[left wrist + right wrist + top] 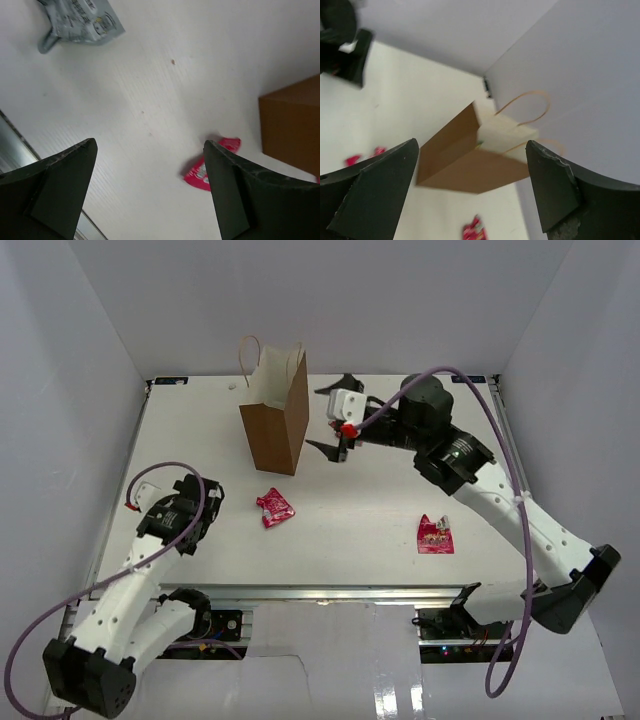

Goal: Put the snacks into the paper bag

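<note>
A: How are the jaws seen?
B: The right gripper is spread and empty, at three o'clock of the paper bag. The left gripper is spread too.
A: What is left outside?
B: A red packet is seen at the bag's six o'clock, a second red packet at four. The nearer should be pinched mid-body from above.

I think I am working in a robot lab. A left arm and a right arm are bolted at the bottom of the frame. Plain white walls box in the white table on 3 sides.
</note>
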Robot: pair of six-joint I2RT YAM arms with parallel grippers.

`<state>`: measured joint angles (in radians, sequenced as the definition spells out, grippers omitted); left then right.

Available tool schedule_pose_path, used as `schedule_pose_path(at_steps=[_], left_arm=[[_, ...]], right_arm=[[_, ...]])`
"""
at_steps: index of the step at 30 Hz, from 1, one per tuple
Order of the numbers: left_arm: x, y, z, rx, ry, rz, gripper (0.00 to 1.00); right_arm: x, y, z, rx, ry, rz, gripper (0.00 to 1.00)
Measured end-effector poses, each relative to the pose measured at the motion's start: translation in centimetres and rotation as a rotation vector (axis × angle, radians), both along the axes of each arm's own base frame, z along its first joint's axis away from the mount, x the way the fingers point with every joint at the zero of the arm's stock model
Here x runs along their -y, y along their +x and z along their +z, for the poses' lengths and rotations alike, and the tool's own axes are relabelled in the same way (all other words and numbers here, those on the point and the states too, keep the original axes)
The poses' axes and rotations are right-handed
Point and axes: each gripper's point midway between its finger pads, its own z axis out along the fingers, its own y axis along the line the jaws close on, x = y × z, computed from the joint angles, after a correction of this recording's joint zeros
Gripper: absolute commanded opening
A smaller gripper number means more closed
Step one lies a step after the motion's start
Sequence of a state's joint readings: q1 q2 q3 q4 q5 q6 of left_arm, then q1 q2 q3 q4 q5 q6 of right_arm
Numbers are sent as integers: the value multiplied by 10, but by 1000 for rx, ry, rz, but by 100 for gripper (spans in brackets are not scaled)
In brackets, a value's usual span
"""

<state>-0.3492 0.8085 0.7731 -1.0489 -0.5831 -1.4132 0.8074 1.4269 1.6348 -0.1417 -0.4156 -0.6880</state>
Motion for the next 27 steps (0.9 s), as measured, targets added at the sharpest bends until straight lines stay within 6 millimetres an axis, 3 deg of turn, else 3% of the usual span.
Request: schedule_pose_path(at_steps=[2,4,7,10,12,14,24,27], left_arm=[[-12,2,-11,-83,62,25,98],[-30,5,-23,-168,101,55,98],[-63,12,-33,-234,119,103,98],[-98,11,-38,-271,119,165,98],[-113,10,-42,-301,106,185,98],[-122,9,-49,-327,81,200,98],[-137,7,-90,-397,-58,219,98],[-134,8,-102,-389,-84,192,91]], right_arm=[[30,-10,-51,-97,-81,10,93],[54,-2,-101,-213,-142,-16,93],[99,17,-199,-481,-244,-119,93],[148,19,-265,-706,-293,-237,93],[166,15,-284,-778,-291,-279,93],[174,9,-291,-810,-282,-291,94],[170,0,-291,-849,-259,-260,94],[170,2,-296,-873,-262,-259,94]])
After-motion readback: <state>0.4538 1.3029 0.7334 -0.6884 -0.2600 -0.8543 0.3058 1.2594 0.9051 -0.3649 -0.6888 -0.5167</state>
